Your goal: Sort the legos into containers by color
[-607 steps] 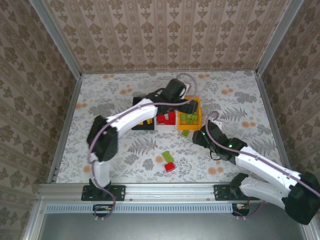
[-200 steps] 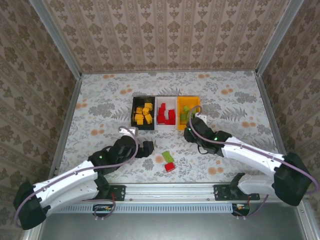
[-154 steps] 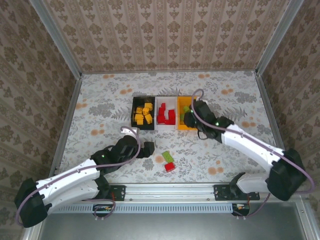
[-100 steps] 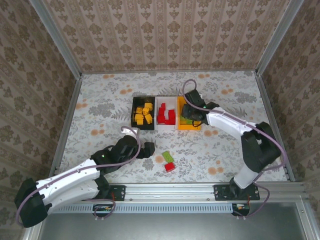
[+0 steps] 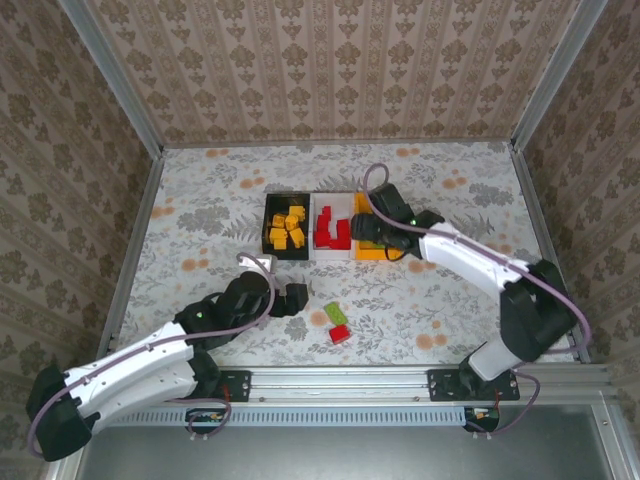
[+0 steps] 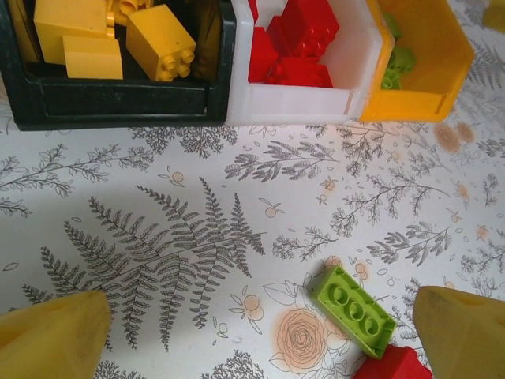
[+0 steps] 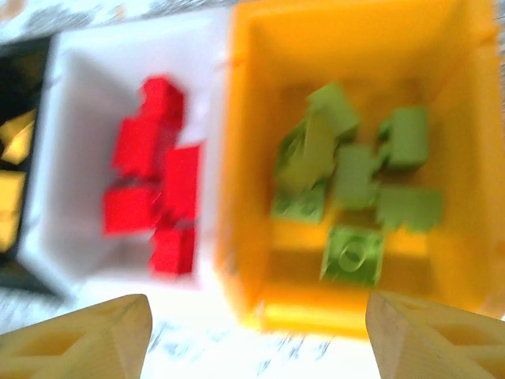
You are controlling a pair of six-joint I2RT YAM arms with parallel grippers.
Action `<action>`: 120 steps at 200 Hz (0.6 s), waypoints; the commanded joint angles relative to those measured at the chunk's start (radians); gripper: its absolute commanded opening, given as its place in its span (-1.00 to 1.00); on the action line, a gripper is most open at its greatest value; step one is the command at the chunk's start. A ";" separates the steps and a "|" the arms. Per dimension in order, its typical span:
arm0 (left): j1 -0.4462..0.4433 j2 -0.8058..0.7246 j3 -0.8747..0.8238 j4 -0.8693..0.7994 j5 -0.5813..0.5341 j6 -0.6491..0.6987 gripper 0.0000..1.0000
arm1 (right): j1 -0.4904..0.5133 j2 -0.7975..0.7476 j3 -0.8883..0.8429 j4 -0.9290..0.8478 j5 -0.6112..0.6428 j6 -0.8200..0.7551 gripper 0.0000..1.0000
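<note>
Closest to the arm bases, two loose legos lie on the flower-patterned table [image 5: 200, 210]. A red brick [image 5: 340, 334] sits right against the near end of a light green brick [image 6: 353, 310]. The green one lies flat with its hollow underside up, set at a slant.

The left fingers [image 6: 55, 335] hang low over the table just to the left of this pair. They are spread wide with nothing between them. In the left wrist view the green brick lies closer to the right-hand finger than to the other, and is not touched by either.

Farther back, the three containers stand in a row, side walls touching. The black bin [image 6: 118, 106] on the left holds yellow-orange bricks [image 6: 158, 43]. The white bin [image 6: 296, 103] in the middle holds red bricks [image 7: 154, 189]. The orange-yellow bin [image 7: 260, 237] on the right holds light green bricks [image 7: 347, 174], lying jumbled on its floor.

The right fingers [image 7: 87, 332] hover above the white and orange-yellow bins, near the wall they share. They are opened wide and carry nothing. The right wrist view is blurred, so finer detail of the bricks beneath cannot be made out.
</note>
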 commanded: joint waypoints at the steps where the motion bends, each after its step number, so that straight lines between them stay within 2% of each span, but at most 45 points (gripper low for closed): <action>1: 0.000 -0.044 0.041 -0.054 -0.054 0.037 0.99 | 0.097 -0.076 -0.088 -0.062 -0.090 -0.028 0.50; 22: 0.002 -0.087 0.045 -0.087 -0.092 0.046 1.00 | 0.212 -0.047 -0.119 -0.091 -0.123 -0.037 0.51; 55: 0.006 -0.140 0.041 -0.131 -0.137 0.038 1.00 | 0.369 0.078 -0.086 -0.109 -0.059 -0.045 0.52; 81: 0.009 -0.169 0.035 -0.169 -0.158 0.014 1.00 | 0.411 0.165 -0.040 -0.111 -0.022 -0.052 0.48; 120: 0.015 -0.218 0.018 -0.193 -0.158 -0.006 1.00 | 0.418 0.267 0.003 -0.166 0.022 -0.067 0.38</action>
